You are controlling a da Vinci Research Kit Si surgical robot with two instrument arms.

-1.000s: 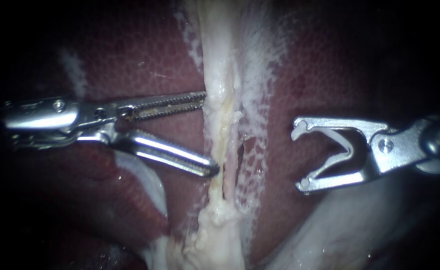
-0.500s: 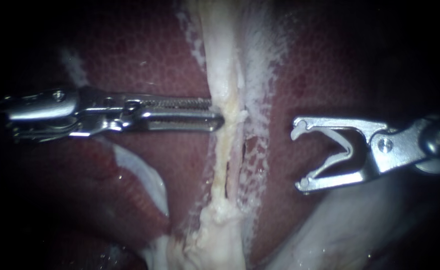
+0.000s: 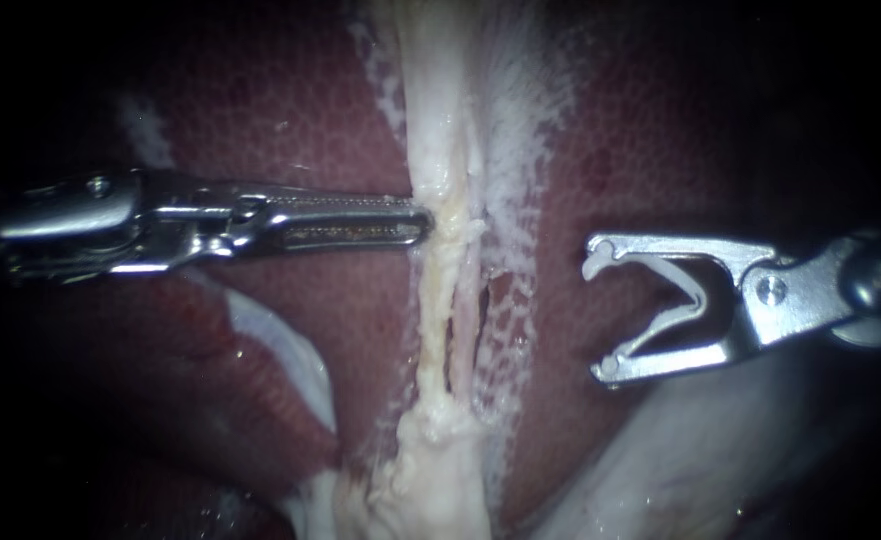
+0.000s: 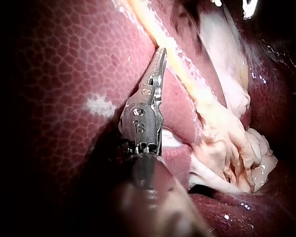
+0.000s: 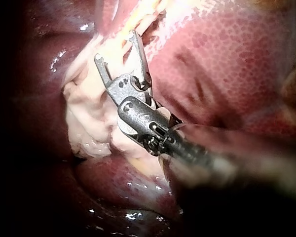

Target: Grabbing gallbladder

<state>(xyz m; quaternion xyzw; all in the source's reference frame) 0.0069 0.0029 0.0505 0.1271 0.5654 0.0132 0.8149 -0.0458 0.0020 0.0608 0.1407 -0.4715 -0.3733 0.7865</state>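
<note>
Your left instrument [image 3: 422,224], a slim steel shaft ending in a long toothed tool, comes in from the left. Its jaws are pressed narrow on the left edge of the gallbladder [image 3: 438,110], the pale cream band of tissue running from near to far down the middle of the dark red, mottled liver [image 3: 300,110]. The band kinks slightly toward the tip where it is pinched, so you appear to have a bite, though only a thin one at the very end of the tool. Your right instrument [image 3: 598,320] sits well apart on the right, its hooked tool standing wide with a white V-shaped clip [image 3: 696,296] seated between the jaws, clear of the tissue. The step in hand is the grasp itself, and it looks nearly made. Next, I judge, you should test the hold with a gentle pull to the left; if the band slips, reopen and bite deeper
</note>
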